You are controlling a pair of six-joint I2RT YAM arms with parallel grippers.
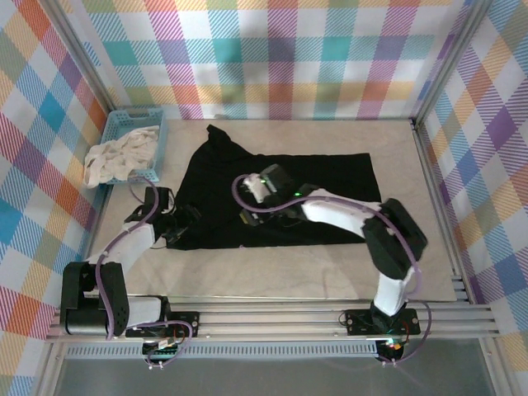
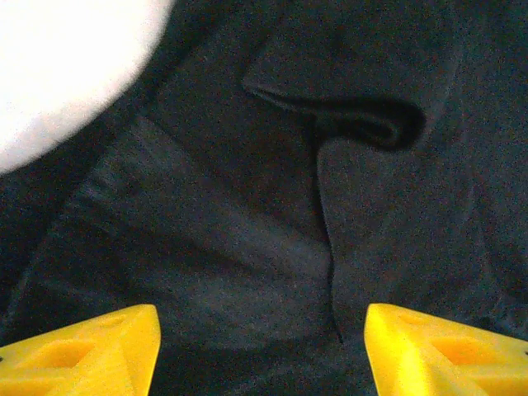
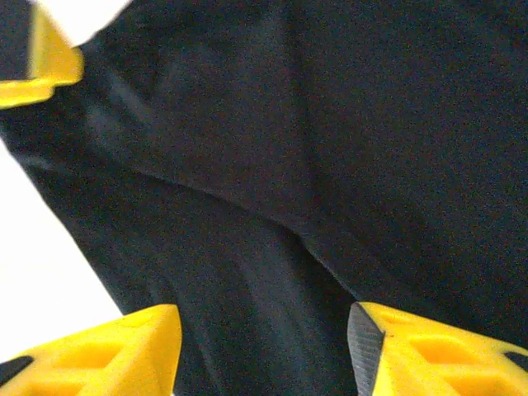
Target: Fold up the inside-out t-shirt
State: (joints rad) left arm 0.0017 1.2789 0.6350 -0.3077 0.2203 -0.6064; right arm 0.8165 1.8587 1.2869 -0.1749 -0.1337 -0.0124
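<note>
The inside-out t-shirt (image 1: 330, 186) lies spread on the table as a large black cloth, with a fold ridge (image 2: 363, 124) in the left wrist view. My left gripper (image 1: 178, 224) is at the shirt's lower left edge. It is open, and its yellow fingers (image 2: 87, 355) stand wide apart over flat black cloth. My right gripper (image 1: 249, 216) hangs over the shirt's lower middle, also open, with its fingers (image 3: 429, 351) straddling a crease (image 3: 313, 239). A yellow finger (image 3: 45, 66) of the left gripper appears at the top left of the right wrist view.
A blue basket (image 1: 157, 132) holding a white-cream cloth (image 1: 120, 157) stands at the back left, beside the shirt. Bare table (image 1: 272, 276) lies in front of the shirt and to its right. Checked walls and metal rails enclose the table.
</note>
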